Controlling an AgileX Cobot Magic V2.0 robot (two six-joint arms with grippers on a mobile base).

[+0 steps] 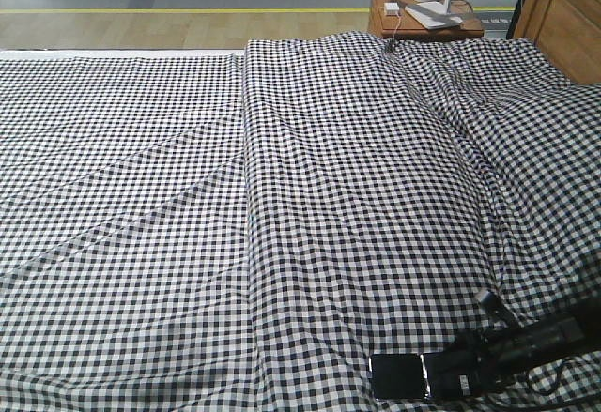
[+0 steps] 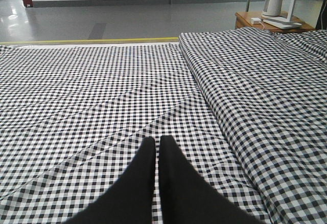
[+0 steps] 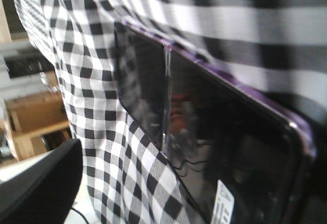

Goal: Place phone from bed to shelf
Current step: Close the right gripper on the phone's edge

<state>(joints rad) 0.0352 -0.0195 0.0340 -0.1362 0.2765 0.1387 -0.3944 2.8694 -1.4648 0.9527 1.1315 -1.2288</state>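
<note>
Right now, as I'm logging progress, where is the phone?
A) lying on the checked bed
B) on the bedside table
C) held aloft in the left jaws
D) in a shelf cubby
A: the phone lies flat on the bed, with gingham cloth all around it.

No legible text, brand or number in any view. Only candidate is the white sticker at one end of the phone, seen in the right wrist view: it has rows of tiny dark print, too blurred to read. In the front view the phone is too small to show any marking.
</note>
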